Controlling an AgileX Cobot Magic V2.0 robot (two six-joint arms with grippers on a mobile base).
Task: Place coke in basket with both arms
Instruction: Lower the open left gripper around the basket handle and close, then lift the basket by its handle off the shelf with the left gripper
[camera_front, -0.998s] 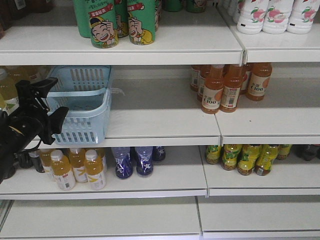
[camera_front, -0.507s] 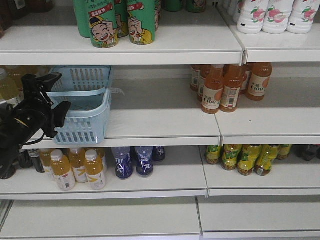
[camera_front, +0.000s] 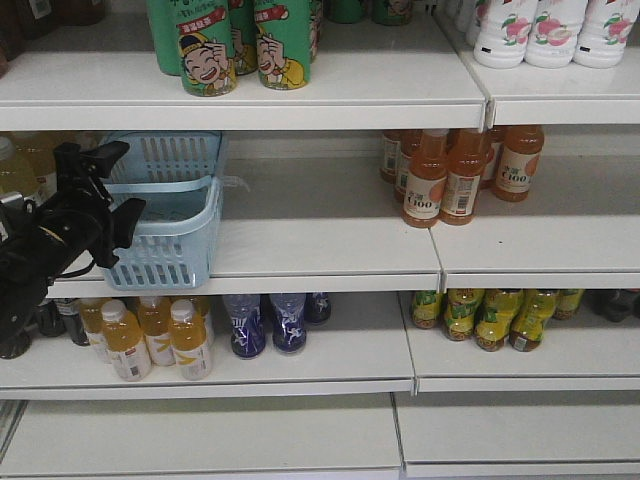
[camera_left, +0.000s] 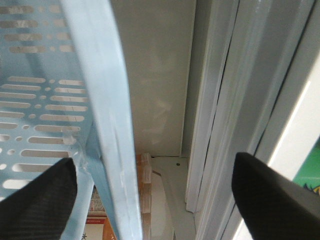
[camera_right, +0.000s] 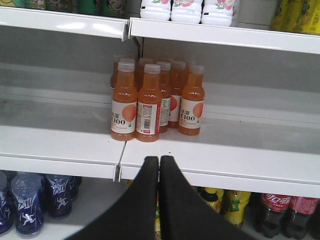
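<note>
the black left gripper (camera_front: 118, 183), now slightly farther toward 1 o'clock than a second ago, is hanging spread wide, its fingers (camera_left: 37, 200) straddling the left rim of the unmoved light-blue slotted plastic basket (camera_front: 165, 235). the black right gripper (camera_right: 159, 165) is pinching closed on nothing. the small red-labelled plastic coke bottles (camera_right: 274, 210) are standing on a lower shelf at its 4 o'clock. bare white shelf (camera_front: 320, 230) is stretching from the basket's 3 o'clock edge to the orange juice bottles (camera_front: 445, 180).

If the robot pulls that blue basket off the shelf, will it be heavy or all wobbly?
Probably light: the basket has thin, slotted plastic walls and no bottles show inside. It may flex a little when squeezed, since the walls are full of slots. It likely slides easily on the smooth white shelf.
</note>
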